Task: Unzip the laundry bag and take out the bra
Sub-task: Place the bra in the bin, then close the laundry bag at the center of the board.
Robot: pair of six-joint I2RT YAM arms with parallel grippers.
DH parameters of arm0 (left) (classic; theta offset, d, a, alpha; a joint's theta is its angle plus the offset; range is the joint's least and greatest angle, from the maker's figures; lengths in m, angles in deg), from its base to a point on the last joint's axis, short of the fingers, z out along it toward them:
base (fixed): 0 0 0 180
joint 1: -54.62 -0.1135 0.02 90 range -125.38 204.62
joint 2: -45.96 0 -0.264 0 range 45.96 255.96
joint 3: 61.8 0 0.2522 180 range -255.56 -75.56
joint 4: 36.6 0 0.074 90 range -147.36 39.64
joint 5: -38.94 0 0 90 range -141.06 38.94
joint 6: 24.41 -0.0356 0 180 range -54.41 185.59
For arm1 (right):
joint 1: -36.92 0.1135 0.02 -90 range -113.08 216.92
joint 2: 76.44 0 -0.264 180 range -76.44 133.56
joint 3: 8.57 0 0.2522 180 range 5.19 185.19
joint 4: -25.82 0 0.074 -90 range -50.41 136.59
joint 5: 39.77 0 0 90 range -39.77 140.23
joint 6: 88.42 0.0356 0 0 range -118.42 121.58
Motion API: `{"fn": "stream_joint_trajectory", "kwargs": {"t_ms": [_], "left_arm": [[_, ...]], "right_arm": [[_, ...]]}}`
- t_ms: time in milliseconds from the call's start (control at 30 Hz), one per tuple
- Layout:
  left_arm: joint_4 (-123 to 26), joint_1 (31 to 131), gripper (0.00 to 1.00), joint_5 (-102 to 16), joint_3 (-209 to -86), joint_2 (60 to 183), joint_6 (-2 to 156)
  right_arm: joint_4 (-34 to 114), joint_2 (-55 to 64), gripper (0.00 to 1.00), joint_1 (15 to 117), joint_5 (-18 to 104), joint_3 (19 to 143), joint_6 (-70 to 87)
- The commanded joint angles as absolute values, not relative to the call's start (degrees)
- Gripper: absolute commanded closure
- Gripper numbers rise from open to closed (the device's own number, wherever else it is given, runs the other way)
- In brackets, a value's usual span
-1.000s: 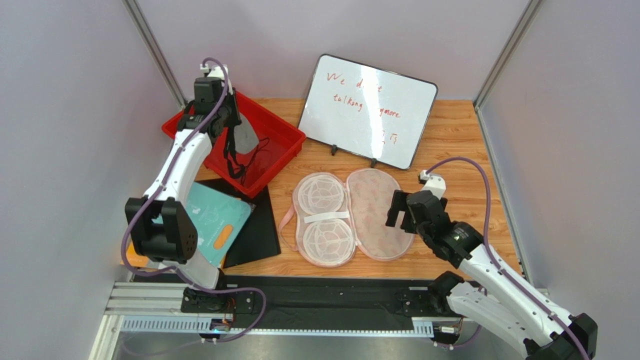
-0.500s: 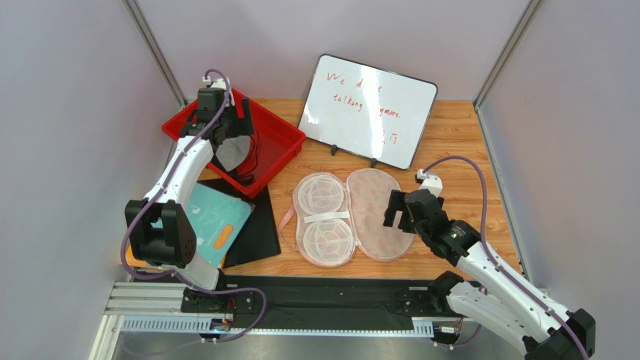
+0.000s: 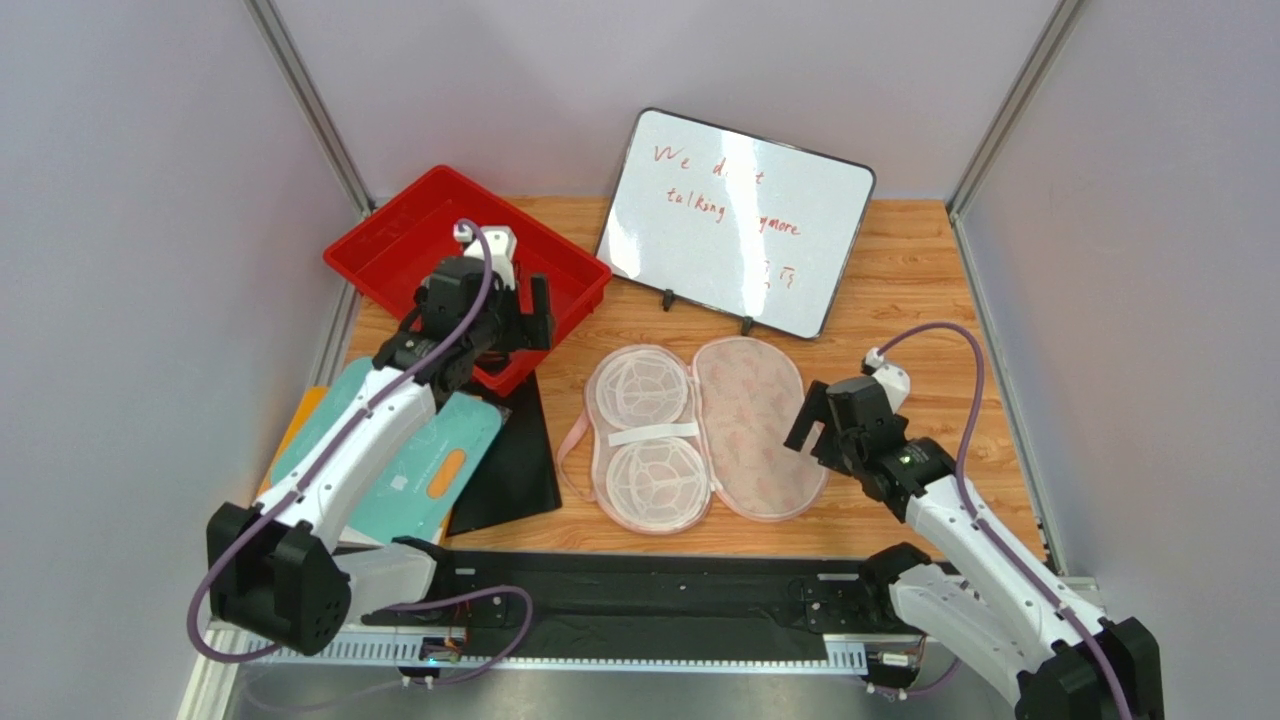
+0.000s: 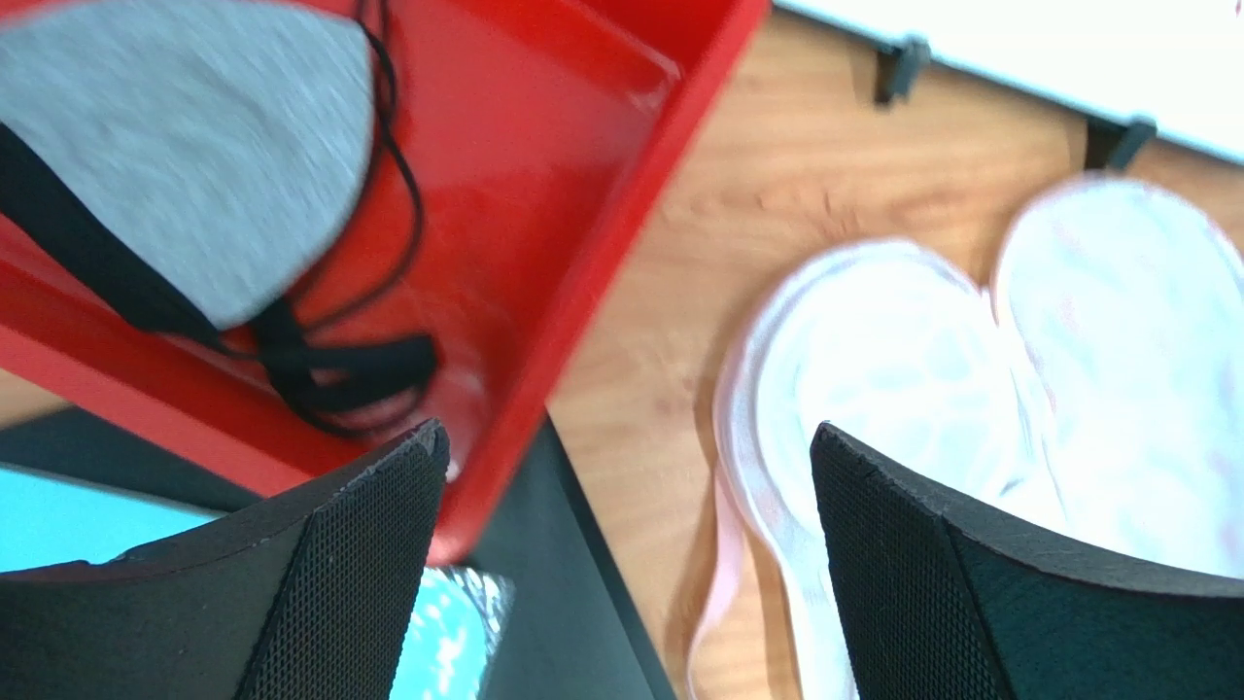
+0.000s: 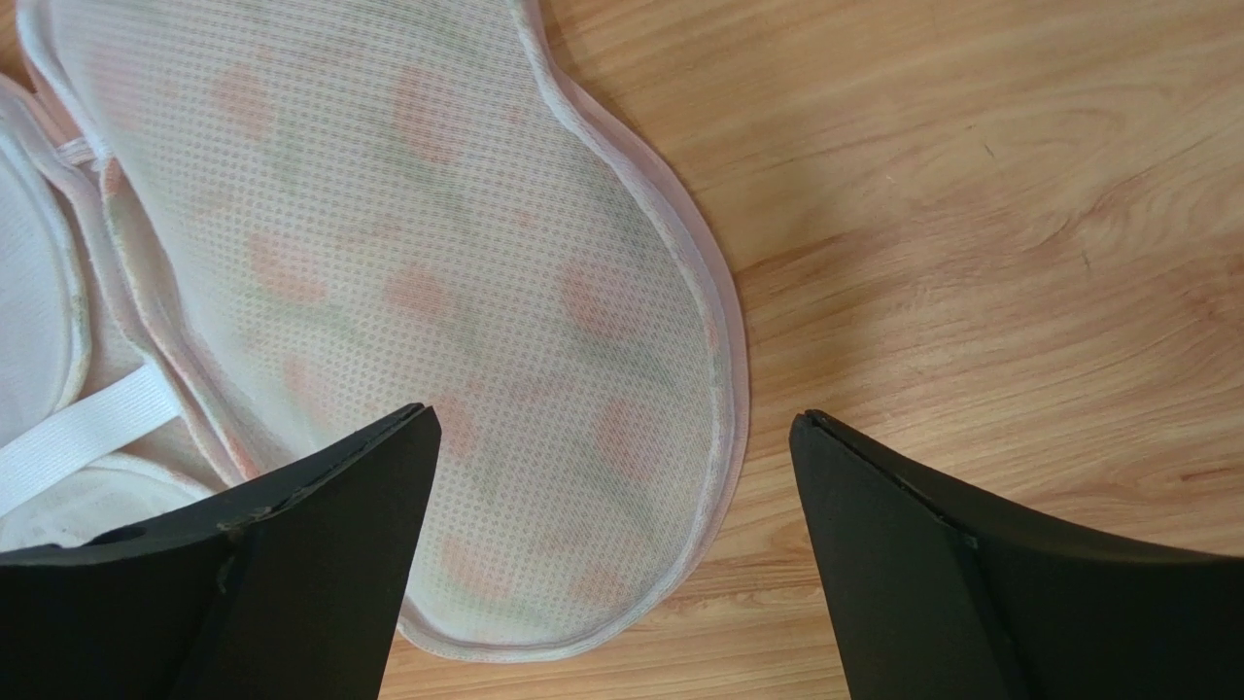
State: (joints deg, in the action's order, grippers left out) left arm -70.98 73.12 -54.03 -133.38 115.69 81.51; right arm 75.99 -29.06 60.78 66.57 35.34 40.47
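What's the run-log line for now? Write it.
laundry bag: unzipped, open flat | bra: in red tray | left gripper: open | right gripper: open, over bag

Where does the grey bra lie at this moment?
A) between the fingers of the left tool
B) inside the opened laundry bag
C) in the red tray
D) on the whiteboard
C: the left wrist view shows the bra lying in the red tray, beyond the open, empty left tool.
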Motion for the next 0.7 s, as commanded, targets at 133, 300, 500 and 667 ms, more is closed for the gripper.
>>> {"fn": "stream_joint_trajectory", "kwargs": {"t_ms": [133,300,500,667], "left_arm": [[-68.21,78.96,0.03,-53.18,-122.59,107.04,86.24],[-68.73,80.89,0.04,-51.86,-122.67,108.62,85.10],[-67.76,81.16,0.04,-51.42,-121.71,108.18,85.45],[-68.20,81.16,0.04,-51.42,-121.53,107.39,85.28]], "right_arm": [[72.37,-30.56,0.05,57.84,65.43,30.41,47.19],[71.41,-27.93,0.10,57.75,67.98,28.57,49.39],[69.56,-24.06,0.24,56.79,68.51,28.21,49.83],[68.50,-22.48,0.37,55.21,68.17,28.39,49.39]]}}
